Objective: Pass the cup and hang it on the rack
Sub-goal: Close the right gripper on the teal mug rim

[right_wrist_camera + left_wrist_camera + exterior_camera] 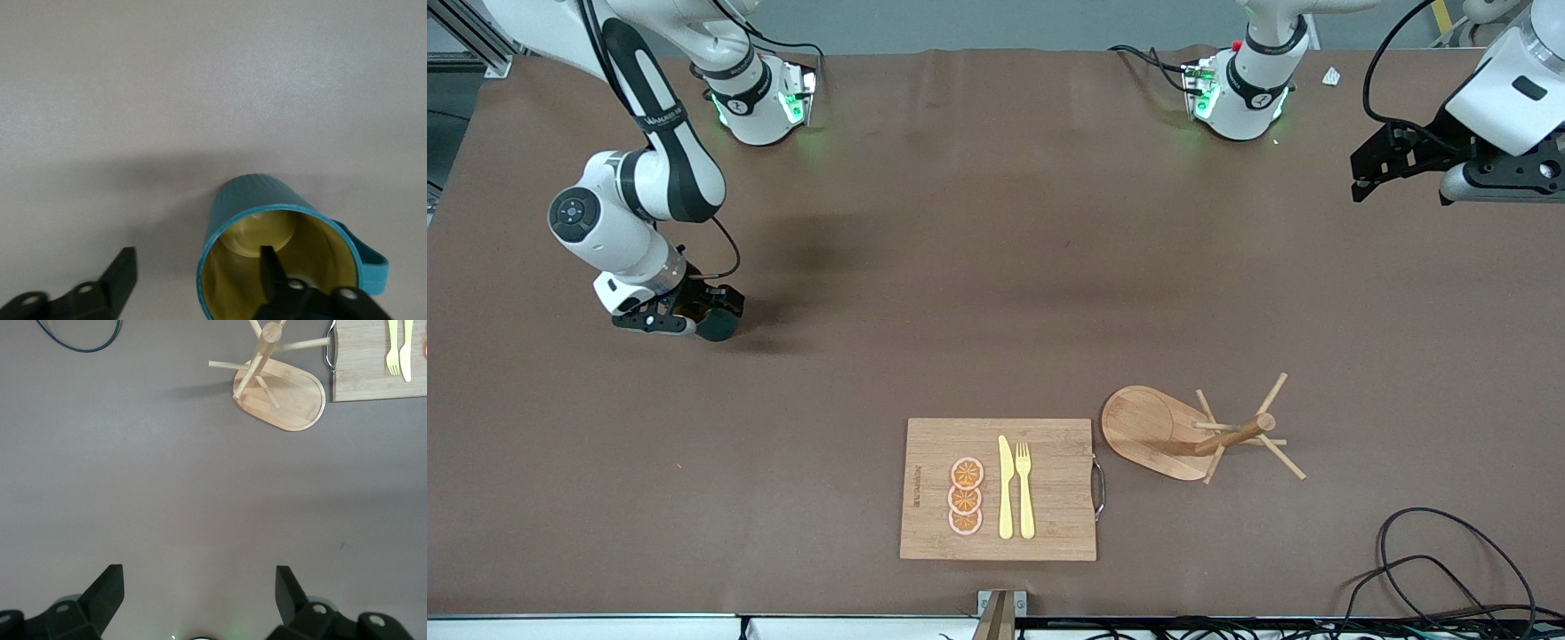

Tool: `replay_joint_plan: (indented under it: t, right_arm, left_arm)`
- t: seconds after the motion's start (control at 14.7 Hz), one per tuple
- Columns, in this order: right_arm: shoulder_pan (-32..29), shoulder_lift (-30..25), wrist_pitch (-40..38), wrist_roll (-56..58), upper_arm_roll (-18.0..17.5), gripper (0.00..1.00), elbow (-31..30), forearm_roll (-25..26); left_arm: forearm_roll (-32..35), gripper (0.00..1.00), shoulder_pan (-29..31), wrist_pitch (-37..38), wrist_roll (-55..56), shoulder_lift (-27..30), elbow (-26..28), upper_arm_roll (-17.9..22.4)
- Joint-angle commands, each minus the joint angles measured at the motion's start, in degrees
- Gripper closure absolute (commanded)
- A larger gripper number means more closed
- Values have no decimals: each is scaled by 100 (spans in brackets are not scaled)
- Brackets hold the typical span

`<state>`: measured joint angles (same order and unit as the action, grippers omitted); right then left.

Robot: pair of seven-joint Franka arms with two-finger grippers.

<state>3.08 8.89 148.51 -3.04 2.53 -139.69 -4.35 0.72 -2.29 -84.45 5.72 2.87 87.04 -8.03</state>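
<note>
- Right wrist view: right gripper (197,283) is down at the cup (280,257), one finger (273,267) inside the yellow interior, the other finger (120,273) outside the teal wall with a clear gap to it. Jaws straddle the rim, not clamped, so nothing is held yet.
- Cup is upright on the table (978,267), toward the right arm's end. Its handle (363,263) sticks out on the side away from the outer finger.
- Front view: right gripper (694,316) is low at the cup (718,324); most of the cup is hidden by the hand.
- Step in hand, as I read it: pinch the cup wall for the pickup.
- To do it well: close slowly and square on the wall so the cup doesn't tip or slide. Keep the pinch clear of the handle, since the handle has to stay free for the peg.
- Seat the fingers deep enough below the rim; a shallow rim pinch looks likely to let the cup rotate at handover.
- Left gripper (193,600) hangs wide open and empty, high over the left arm's end of the table, waiting.
- Rack (1200,436) stands beside the cutting board (1000,489), well apart from the cup.
- At handover, leave a bare stretch of wall for the left gripper.
</note>
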Motion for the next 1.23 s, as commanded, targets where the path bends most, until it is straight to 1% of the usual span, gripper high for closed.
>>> replay_joint_plan:
  t: [0.0,0.2,0.41,0.48,0.89,1.02,1.16]
  right_arm:
    - [-10,-72,90,-30,-42,43,-85,-84]
    - [-45,-81,82,-38,-33,72,-85,-84]
    - [-45,-89,47,-47,-33,93,-85,-84]
    - [-45,-89,47,-47,-33,97,-76,-84]
    - [-45,-89,29,-38,-33,100,-58,-84]
    - [-36,-98,-6,-318,-41,100,-32,-84]
    - [95,-168,-242,-713,-50,100,81,-84]
  left_arm:
    - [16,0,44,60,-27,-41,-126,-32]
    - [16,0,35,60,17,-41,-126,-32]
    - [16,0,35,69,8,-32,-126,-32]
    - [16,0,35,69,8,-23,-126,-32]
    - [7,0,35,95,-18,3,-126,-32]
    - [7,0,35,96,8,21,-134,-32]
    - [7,0,35,104,17,21,-117,-32]
